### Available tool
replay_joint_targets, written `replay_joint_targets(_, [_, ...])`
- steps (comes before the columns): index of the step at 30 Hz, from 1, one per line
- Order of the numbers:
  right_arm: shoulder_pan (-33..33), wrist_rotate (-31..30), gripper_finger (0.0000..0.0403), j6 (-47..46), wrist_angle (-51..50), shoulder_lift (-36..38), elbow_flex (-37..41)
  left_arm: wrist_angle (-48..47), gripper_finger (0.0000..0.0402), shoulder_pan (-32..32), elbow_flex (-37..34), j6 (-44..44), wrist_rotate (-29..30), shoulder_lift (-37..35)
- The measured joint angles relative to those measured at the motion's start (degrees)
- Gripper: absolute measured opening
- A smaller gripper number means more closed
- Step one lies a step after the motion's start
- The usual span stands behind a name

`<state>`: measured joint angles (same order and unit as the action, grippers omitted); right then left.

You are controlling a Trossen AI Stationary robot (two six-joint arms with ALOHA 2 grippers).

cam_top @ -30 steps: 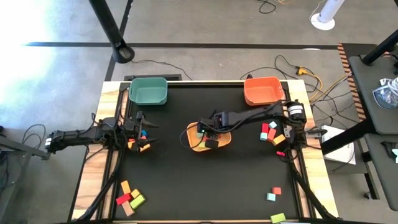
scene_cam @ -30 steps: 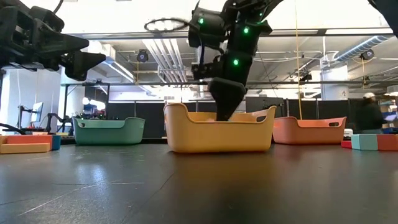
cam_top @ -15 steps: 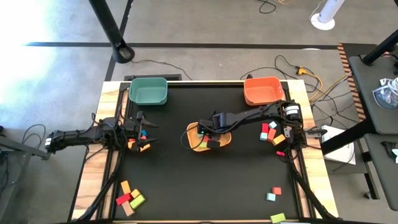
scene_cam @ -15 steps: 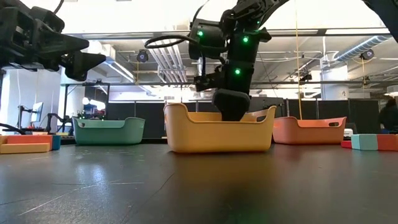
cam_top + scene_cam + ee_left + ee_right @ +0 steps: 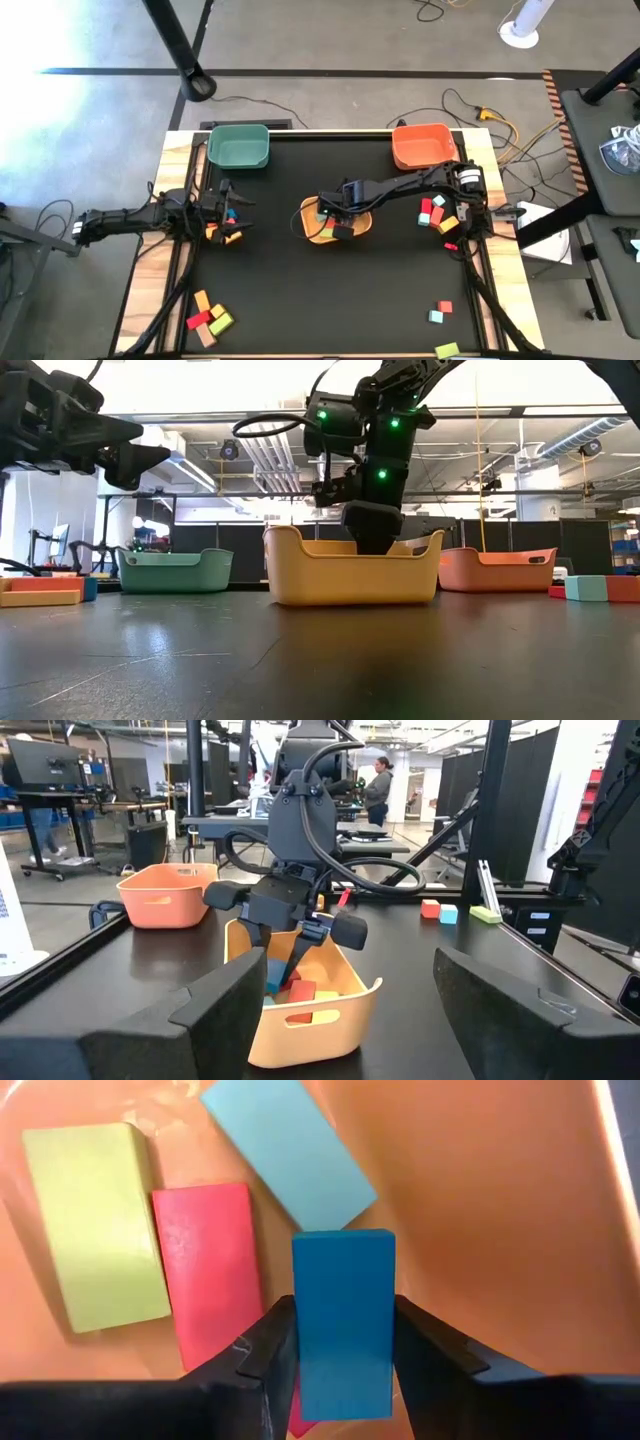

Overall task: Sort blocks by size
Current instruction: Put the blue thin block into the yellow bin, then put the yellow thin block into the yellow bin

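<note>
The right gripper [image 5: 335, 1355] pinches a blue block [image 5: 342, 1315] low inside the yellow bin [image 5: 350, 570] at the table's centre. If released tilted, it may land on the red block [image 5: 205, 1260]. The left gripper [image 5: 228, 212] waits spread near the left edge.

A slight sheen is seen on the black table top [image 5: 300, 660], smooth enough that the yellow bin [image 5: 350, 575] is mirrored in it. Light wood grain is shown along the table's edge [image 5: 150, 290]. The yellow bin, green bin [image 5: 238, 146] and orange bin [image 5: 423, 146] look like smooth moulded plastic. The blue block [image 5: 343, 1315] and red block [image 5: 205, 1265] are seen as matt, flat-finished.
</note>
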<state>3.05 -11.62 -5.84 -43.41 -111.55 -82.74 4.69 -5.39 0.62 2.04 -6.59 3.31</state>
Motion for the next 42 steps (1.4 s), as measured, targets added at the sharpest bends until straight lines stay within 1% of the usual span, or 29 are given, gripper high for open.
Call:
replay_joint_targets(4, [0.0, 0.1, 0.0129, 0.5, 0.0, 0.0, 0.0, 0.0, 0.0274, 0.0, 0.0, 0.0, 0.0, 0.0])
replay_joint_targets(13, [0.0, 0.1, 0.0152, -0.2, 0.0, 0.0, 1.1, 0.0, 0.0274, 0.0, 0.0, 0.0, 0.0, 0.0])
replay_joint_targets(21, [0.0, 0.1, 0.0142, -0.3, 0.0, 0.0, 1.2, 0.0, 0.0274, 0.0, 0.0, 0.0, 0.0, 0.0])
replay_joint_targets(24, [-0.4, 0.0, 0.0145, -1.0, 0.0, 0.0, 0.2, 0.0, 0.0274, 0.0, 0.0, 0.0, 0.0, 0.0])
replay_joint_targets(34, [-2.8, -0.4, 0.0177, -0.3, -1.3, 0.7, -4.2, 0.0, 0.0274, 0.0, 0.0, 0.0, 0.0, 0.0])
replay_joint_targets(38, [-3.9, -0.4, 0.018, -0.3, -1.9, 0.7, -4.9, 0.0, 0.0274, 0.0, 0.0, 0.0, 0.0, 0.0])
replay_joint_targets(42, [-5.9, -0.5, 0.0175, -0.5, -6.2, 0.7, -7.3, 0.0, 0.0274, 0.0, 0.0, 0.0, 0.0, 0.0])
